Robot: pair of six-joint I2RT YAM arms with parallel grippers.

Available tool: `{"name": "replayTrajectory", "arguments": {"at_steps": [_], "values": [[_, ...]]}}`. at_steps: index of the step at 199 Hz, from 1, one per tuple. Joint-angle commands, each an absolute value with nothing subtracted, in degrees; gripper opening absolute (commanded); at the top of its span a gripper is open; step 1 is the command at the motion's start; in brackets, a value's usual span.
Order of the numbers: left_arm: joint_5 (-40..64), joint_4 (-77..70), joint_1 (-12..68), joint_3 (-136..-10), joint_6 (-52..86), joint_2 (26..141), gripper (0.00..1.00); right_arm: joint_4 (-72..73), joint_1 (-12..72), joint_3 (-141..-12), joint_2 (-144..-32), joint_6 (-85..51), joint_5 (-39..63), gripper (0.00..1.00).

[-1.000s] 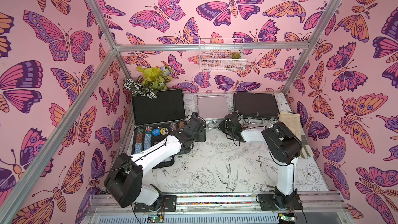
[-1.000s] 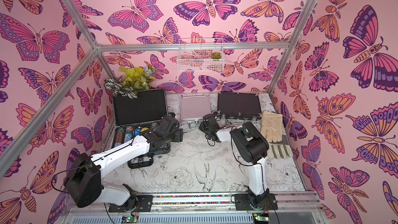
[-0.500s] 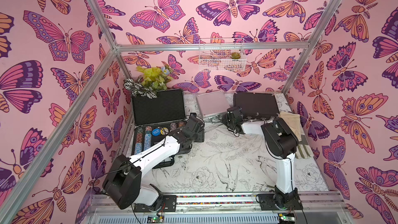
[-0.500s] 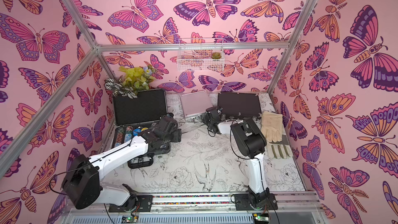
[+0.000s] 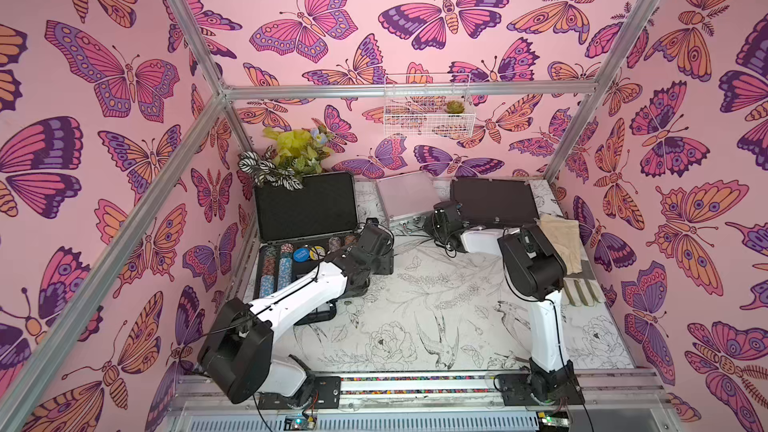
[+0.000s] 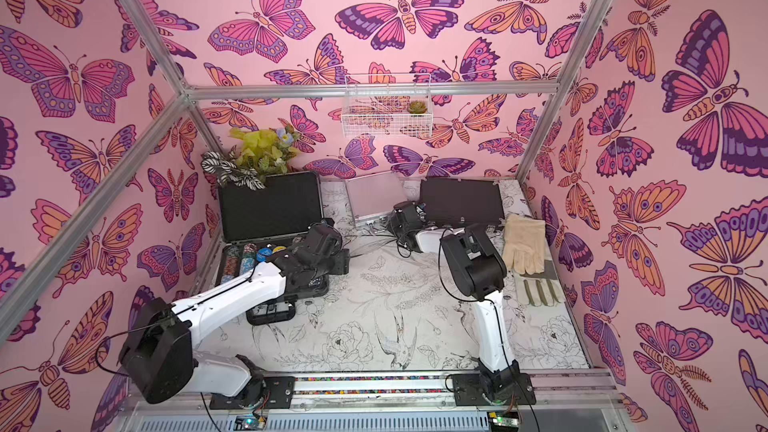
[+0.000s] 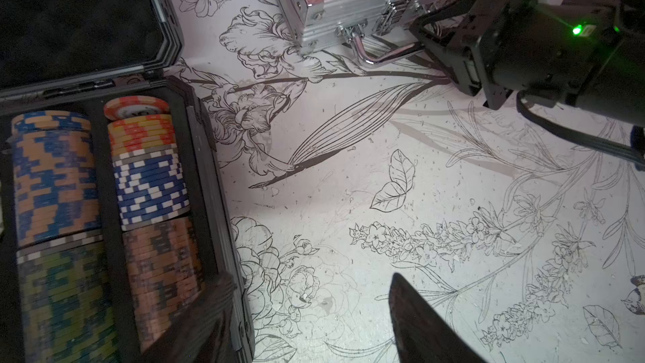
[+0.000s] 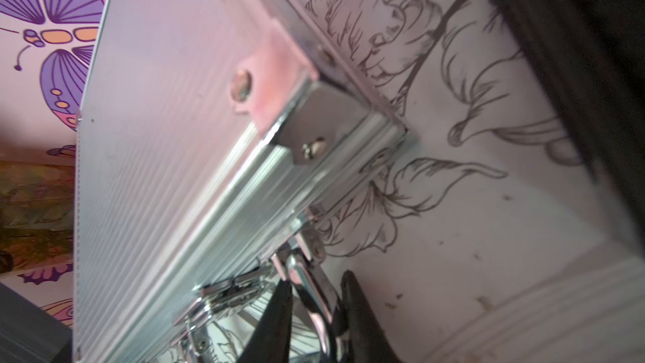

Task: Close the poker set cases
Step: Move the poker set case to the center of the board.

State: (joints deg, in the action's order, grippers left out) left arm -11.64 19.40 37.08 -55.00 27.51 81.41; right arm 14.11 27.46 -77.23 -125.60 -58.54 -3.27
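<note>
Starting left, the big dark case (image 7: 200,155) sits open on the tabletop (image 5: 415,317), full of chips (image 7: 52,176). Its hard lid (image 5: 305,211) looks heavy, so push near the top edge. The left end effector (image 7: 314,323) hangs spread wide beside it. In the middle, the right end effector (image 8: 316,286) has the shiny handle (image 7: 380,55) of the small silver case (image 5: 405,197) between its part-open fingers. The black case (image 5: 494,201) stands farthest right.

In a top view, my left gripper (image 5: 382,260) hung at the right edge of the big dark case (image 5: 305,209). That case's lid stood upright, and rows of chips (image 5: 276,261) showed in its tray. My right gripper (image 5: 438,222) was at the front edge of the small silver case (image 5: 405,200), whose lid was down, just beside the wide black case (image 5: 494,205). Pale gloves (image 5: 561,238) lay by the right wall.
</note>
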Motion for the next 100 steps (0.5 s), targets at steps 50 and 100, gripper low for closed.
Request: {"name": "replayTrajectory", "arguments": {"at_steps": [50,100], "values": [[-12.22,20.48,36.74,-54.06,27.69,80.87,0.72,11.42,31.55,-81.08,-130.23,-59.9,2.54,0.31],[-13.0,20.98,36.65,-53.35,27.5,79.98,0.72,10.08,31.46,-80.16,-128.36,-57.81,4.2,0.41]]}}
